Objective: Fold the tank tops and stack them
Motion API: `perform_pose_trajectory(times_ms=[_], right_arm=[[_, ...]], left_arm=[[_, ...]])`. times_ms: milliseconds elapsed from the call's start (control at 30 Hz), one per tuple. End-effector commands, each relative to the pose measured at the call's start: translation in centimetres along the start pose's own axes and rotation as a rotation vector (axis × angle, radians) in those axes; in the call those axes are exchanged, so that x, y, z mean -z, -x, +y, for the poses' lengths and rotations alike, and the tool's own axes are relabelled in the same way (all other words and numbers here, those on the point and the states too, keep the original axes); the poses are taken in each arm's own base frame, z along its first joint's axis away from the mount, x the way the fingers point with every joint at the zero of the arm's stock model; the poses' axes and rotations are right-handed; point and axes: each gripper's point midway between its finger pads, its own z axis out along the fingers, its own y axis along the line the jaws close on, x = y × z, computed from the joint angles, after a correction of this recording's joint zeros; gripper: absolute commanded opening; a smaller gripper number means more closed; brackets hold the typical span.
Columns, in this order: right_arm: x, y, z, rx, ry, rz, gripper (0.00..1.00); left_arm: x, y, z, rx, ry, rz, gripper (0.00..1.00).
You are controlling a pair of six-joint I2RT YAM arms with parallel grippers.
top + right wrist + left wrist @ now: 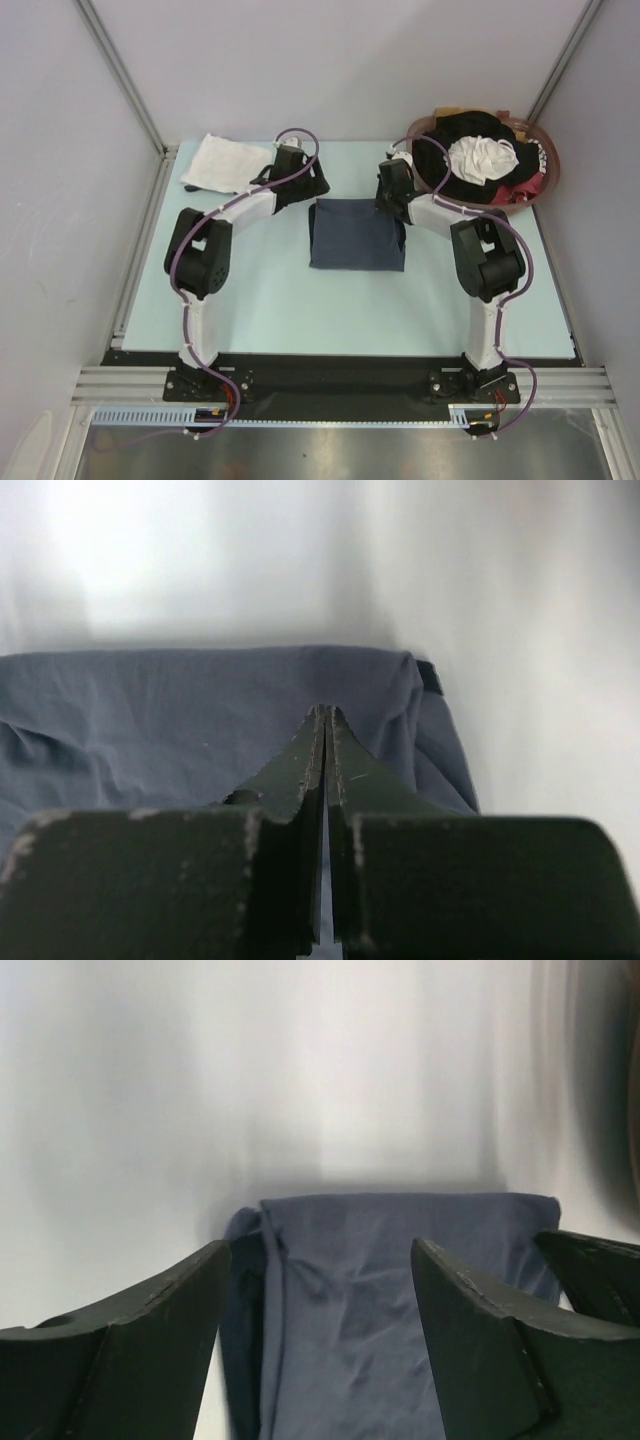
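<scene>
We see the slate-blue tank top [357, 235] folded into a rectangle, lying flat at the centre of the bench [270, 300]. White tank top [225, 162] is folded too, at 10 o'clock from it, well apart, not stacked. Left hand [320, 1250] at the blue top's 11 o'clock corner, fingers spread wide, gripping nothing. Right hand [325, 712] at its 1 o'clock corner, fingers pressed together over the cloth. Basket [553, 165] of mixed clothes at 2 o'clock.

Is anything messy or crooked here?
Yes. The white top sits crooked at the far left corner of the table, apart from the folded blue top. The basket at far right is a jumble of clothes.
</scene>
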Motion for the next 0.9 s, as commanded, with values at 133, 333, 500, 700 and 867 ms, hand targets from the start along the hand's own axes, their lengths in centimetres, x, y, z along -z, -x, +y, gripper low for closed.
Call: perform_pose_trajectory(times_ms=[133,333,500,700,867], right_arm=[[6.0,7.7,0.3,0.077,-0.043,-0.176,0.06],[10.1,8.0,0.6,0.043,0.017,-0.194,0.13],[13.6,7.2,0.8,0.013,0.103,-0.208,0.24],[14.1,2.7,-0.4,-0.038,0.123,-0.045,0.48],[12.6,-2.6,-2.7,-0.149,0.176,0.094,0.73]], left_arm=[[6.2,1.7,-0.2,-0.151,0.081,-0.037,0.82],[6.3,-3.0,1.3,-0.141,0.078,0.079,0.83],[4.8,-5.9,2.4,-0.130,0.077,0.154,0.83],[3.5,-8.8,1.9,-0.098,0.015,0.247,0.83],[3.7,-9.5,1.9,-0.094,0.000,0.254,0.87]])
